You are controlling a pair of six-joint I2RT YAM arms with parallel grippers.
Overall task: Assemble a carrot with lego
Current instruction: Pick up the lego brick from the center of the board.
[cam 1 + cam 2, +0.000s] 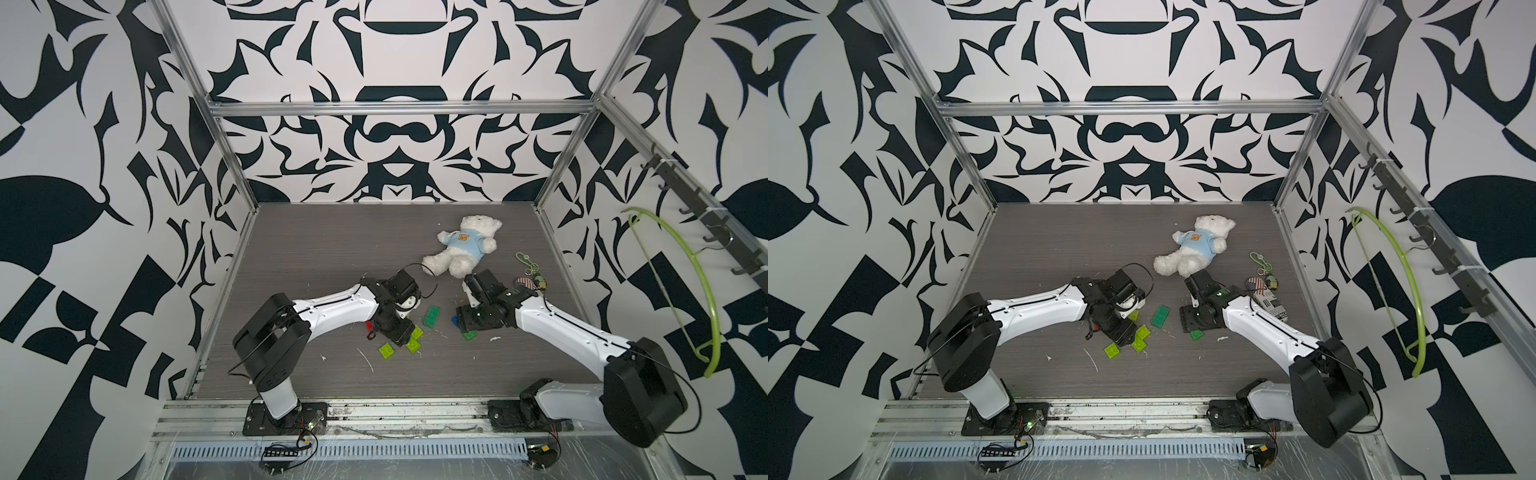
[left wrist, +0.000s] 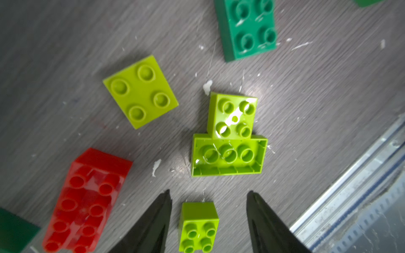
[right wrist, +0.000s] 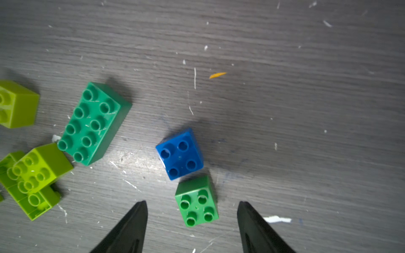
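1. Left wrist view: the left gripper [image 2: 209, 191] is open and holds nothing. One small lime brick [image 2: 198, 225] sits between its fingers, clear of both.
2. That view shows four lime pieces: the small one, a square [image 2: 140, 92], a cube [image 2: 232, 116] and an upturned oblong [image 2: 229, 155]. The cube touches the oblong.
3. One red oblong [image 2: 85, 201] lies near the gripper, studs up.
4. Right wrist view: the right gripper [image 3: 191, 201] is also open and empty. One green square [image 3: 197, 201] sits between its fingers, touching neither.
5. One blue brick [image 3: 179, 153] lies just beside the green square. One green oblong [image 3: 94, 122] lies further off, with three lime pieces past it at the frame edge.
6. In both top views the lego [image 1: 386, 351] lies as loose bricks on the table [image 1: 332, 249], in the front middle between the two arms. The carrot is not yet stacked.
7. One teddy bear [image 1: 461, 245] lies behind the bricks, well apart from them.
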